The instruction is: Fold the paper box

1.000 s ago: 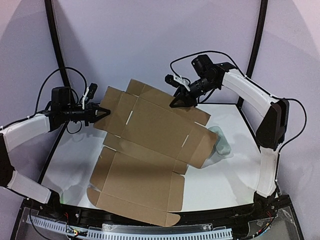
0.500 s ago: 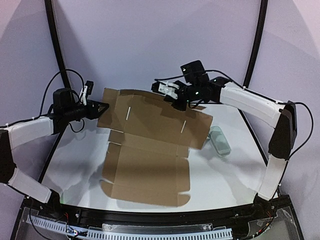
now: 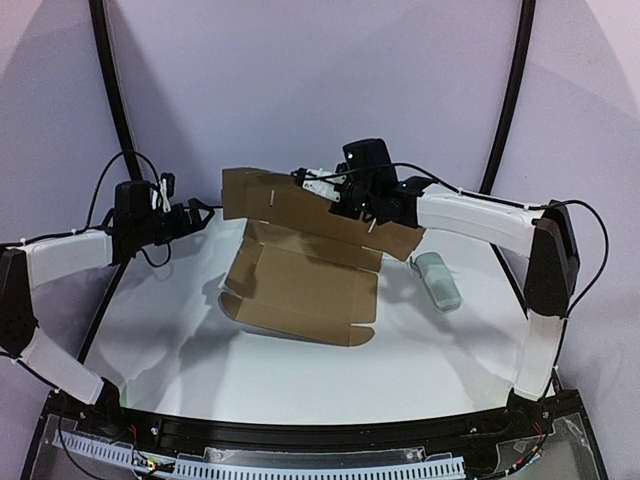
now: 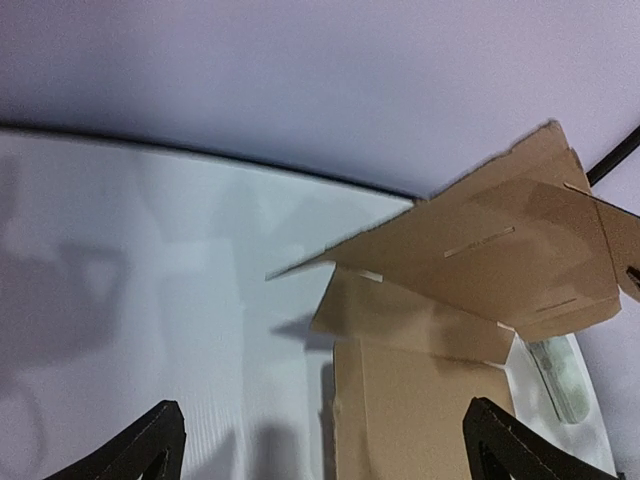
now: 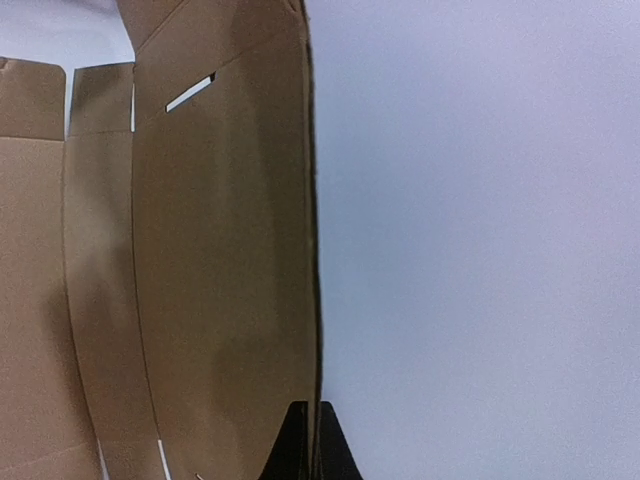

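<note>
"While its far panel stands raised, where does the paper box (image 3: pixel 300 290) sit?"
"Mid-table (image 3: pixel 150 340), near panels flat, left of the pale case (image 3: pixel 437 280)."
"And the grippers?"
"The right gripper (image 5: pixel 306 438) is pinched on the raised panel's edge. The left gripper (image 4: pixel 322 445) is spread wide, apart from the cardboard."

top view looks down from above and behind, over the whole table (image 3: pixel 150 340). left wrist view faces the paper box (image 4: pixel 480 260) from well apart; right wrist view sits close, seemingly edge-on to its raised panel. all three share the box.
</note>
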Motion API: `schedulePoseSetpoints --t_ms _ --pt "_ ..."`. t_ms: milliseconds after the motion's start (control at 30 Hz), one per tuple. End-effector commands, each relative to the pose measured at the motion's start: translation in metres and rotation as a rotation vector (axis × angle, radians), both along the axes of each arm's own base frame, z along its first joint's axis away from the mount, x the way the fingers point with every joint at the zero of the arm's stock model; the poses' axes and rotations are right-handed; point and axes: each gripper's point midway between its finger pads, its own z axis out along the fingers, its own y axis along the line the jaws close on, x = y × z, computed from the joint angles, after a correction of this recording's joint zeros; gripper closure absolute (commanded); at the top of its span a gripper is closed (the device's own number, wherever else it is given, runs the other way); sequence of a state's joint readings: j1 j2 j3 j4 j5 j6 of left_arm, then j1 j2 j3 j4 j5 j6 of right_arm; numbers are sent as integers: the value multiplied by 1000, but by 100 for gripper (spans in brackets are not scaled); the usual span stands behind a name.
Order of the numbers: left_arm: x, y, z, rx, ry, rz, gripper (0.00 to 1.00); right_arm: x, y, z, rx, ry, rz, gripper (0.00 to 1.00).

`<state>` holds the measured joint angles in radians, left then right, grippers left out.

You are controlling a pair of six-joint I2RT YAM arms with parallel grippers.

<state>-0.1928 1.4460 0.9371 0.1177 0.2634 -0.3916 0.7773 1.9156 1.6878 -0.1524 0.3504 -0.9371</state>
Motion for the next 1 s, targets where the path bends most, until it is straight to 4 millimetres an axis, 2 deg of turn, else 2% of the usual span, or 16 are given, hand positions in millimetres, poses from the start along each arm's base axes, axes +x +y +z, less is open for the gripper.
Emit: schedulePoseSetpoints --t_ms 0,67,100,233,300,467,567,633,667,733,800,867,900,967 --pt "-24 0 -20 -108 68 19 1 3 10 -28 19 -17 -56 100" --pt "-27 -1 -25 -122 67 14 1 1 13 -37 13 -8 -65 100" --pt "-29 -5 -32 -149 81 -7 1 -2 19 -51 1 13 -74 100" --pt "-31 -18 -47 -223 90 -65 1 -4 26 -75 12 72 -86 100" --pt "-28 -22 -44 -241 73 -83 1 -4 28 -84 3 83 -81 100" --pt "-17 -39 -62 -305 134 -147 1 4 34 -107 -45 78 -80 100" --pt "-7 -42 -54 -356 84 -151 1 5 33 -125 -75 101 -82 100" --pt "-6 -46 -43 -361 44 -168 1 6 32 -131 -95 101 -84 100" --pt "-6 -50 -25 -340 -6 -190 1 8 32 -130 -96 98 -83 100" --pt "-9 -56 -18 -281 -18 -214 1 8 33 -124 -94 105 -75 100" --pt "-10 -62 10 -212 -47 -231 1 7 34 -117 -85 108 -60 100" --pt "-11 -66 26 -170 -74 -238 1 5 35 -116 -83 113 -48 100" --pt "-11 -72 42 -135 -100 -249 1 4 36 -114 -74 119 -35 100" --pt "-4 -82 63 -99 -131 -262 1 4 38 -112 -65 122 -35 100"
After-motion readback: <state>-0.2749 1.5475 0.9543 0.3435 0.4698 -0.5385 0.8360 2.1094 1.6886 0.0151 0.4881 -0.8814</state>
